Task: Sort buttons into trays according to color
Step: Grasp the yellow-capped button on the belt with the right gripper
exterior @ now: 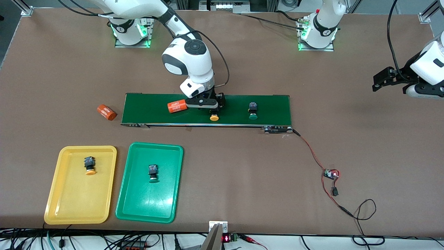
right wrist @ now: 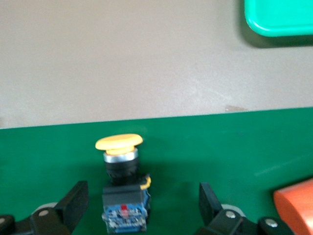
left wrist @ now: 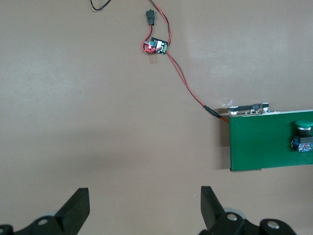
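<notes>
You see a matt brown table [exterior: 242, 180]. On it, the yellow tray [exterior: 66, 205] and green tray [exterior: 138, 205] look like smooth, glossy plastic. The dark-green belt [exterior: 270, 107] on it appears matt, with a metal edge.

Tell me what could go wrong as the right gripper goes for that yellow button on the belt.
The right gripper is open around the yellow button but sits off-centre, so closing may tip it. The orange 4680 cylinder lies close beside the gripper on the belt and could get knocked. The left gripper waits open off the belt's end.
</notes>
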{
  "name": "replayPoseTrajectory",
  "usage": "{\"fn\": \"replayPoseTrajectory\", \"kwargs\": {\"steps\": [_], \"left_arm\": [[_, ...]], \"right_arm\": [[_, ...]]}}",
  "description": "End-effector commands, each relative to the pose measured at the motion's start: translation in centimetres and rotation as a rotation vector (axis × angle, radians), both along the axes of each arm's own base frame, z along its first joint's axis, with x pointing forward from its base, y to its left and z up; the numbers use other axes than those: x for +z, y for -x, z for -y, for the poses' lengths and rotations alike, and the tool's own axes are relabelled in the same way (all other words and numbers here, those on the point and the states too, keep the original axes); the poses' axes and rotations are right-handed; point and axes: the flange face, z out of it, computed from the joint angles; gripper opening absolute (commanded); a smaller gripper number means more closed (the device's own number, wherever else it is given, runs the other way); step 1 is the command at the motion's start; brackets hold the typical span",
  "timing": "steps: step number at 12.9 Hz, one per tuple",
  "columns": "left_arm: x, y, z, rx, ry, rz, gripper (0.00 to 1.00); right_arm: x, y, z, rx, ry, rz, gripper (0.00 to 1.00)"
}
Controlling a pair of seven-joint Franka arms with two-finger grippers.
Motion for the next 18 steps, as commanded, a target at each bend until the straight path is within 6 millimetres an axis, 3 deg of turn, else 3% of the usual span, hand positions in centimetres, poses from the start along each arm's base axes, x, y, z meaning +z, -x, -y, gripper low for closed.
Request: {"fn": "replayPoseTrajectory", "kwargs": {"steps": [1, 2, 4, 7, 8, 11, 13, 16, 18], "left_arm": [[0.6, -0.1, -0.1, -0.024, -0.017, -0.008, 1.00], [0.8, -0.2, -0.1, -0.024, -0.018, -0.005, 1.00], [1.0, -0.2, 0.0, -0.025, -0.019, 0.000, 1.00], [1.0, -0.2, -0.1, -0.024, -0.018, -0.002, 1.00], [1.0, -0.2, -0.1, -0.024, -0.018, -0.002, 1.00], [1.0, -0.2, -0.3, -0.021, -0.018, -0.002, 1.00], [1.0, -0.2, -0.3, -0.020, -0.017, -0.003, 1.00], [1.0, -0.2, -0.3, -0.020, -0.017, -0.003, 1.00], [1.0, -0.2, -0.3, -0.020, -0.018, -0.003, 1.00]], "right_arm": [[-1.4, -0.2, -0.7, 0.007, -0.023, 0.005, 1.00], [-1.6, -0.1, -0.8, 0.009, -0.024, 0.002, 0.99], [-2.2, -0.2, -0.6, 0.019, -0.014, -0.002, 0.78], [-2.3, -1.0, 0.2, 0.011, -0.005, 0.003, 0.14], [-2.0, -1.4, 0.4, 0.002, -0.010, 0.005, 0.03], [0.3, -3.8, 1.3, -0.047, -0.028, 0.035, 0.00], [2.3, -6.0, 3.3, -0.071, -0.021, 0.052, 0.00], [5.6, -10.6, 8.4, -0.054, 0.011, -0.015, 0.00], [7.8, -13.4, 13.0, -0.002, 0.007, -0.076, 0.00]]}}
